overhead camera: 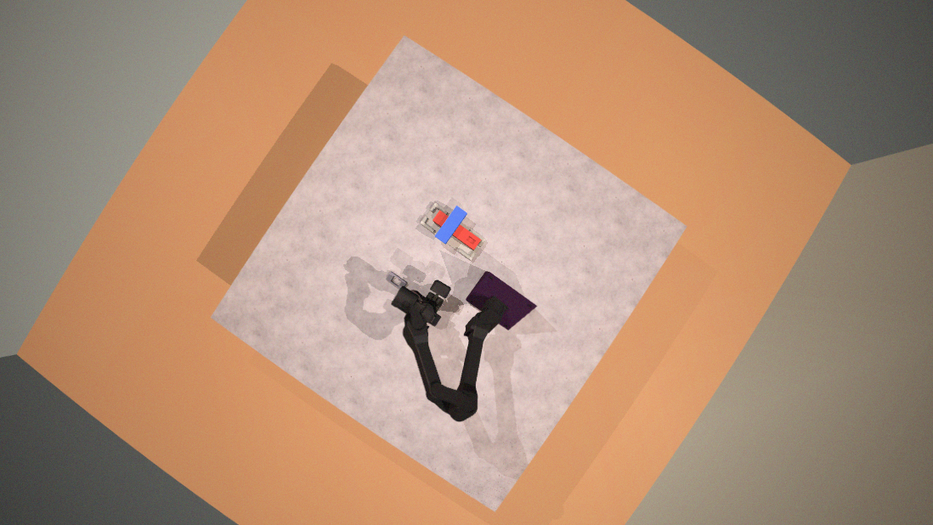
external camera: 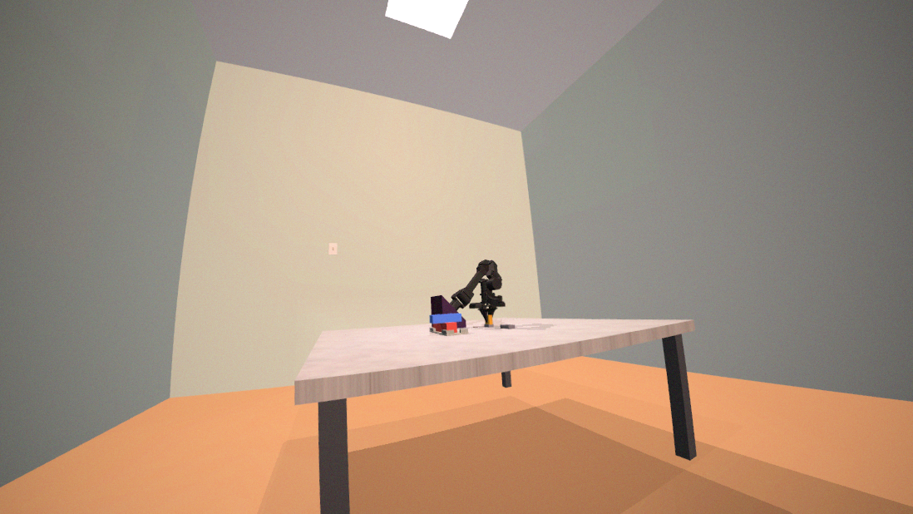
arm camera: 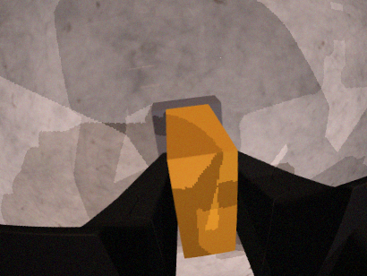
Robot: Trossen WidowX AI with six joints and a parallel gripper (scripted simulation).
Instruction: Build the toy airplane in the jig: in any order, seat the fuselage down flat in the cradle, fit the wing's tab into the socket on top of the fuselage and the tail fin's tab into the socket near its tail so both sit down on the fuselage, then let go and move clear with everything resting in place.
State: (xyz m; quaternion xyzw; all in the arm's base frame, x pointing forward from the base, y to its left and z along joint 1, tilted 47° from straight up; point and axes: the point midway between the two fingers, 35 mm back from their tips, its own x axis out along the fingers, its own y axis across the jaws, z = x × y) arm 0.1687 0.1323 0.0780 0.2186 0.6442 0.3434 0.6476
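The orange tail fin (external camera: 490,318) (arm camera: 192,130) stands upright with its foot in a small dark-grey holder (arm camera: 185,101). My gripper (external camera: 489,323) (arm camera: 193,159) is shut on the tail fin, one finger against each side, low over the table. The red fuselage (overhead camera: 467,235) (external camera: 451,327) lies in the pale jig (overhead camera: 424,222) (external camera: 463,330). The blue wing (overhead camera: 450,225) (external camera: 446,318) lies across the top of the fuselage. The socket (overhead camera: 471,240) near one end of the fuselage shows no fin. The wing's tab is hidden, and the full depth of the fuselage in the cradle cannot be told.
The dark purple mount (overhead camera: 487,284) (external camera: 437,304) of the arm stands on the table under the arm base, near the jig. Another small grey holder (overhead camera: 396,279) (external camera: 507,327) sits on the table near the gripper.
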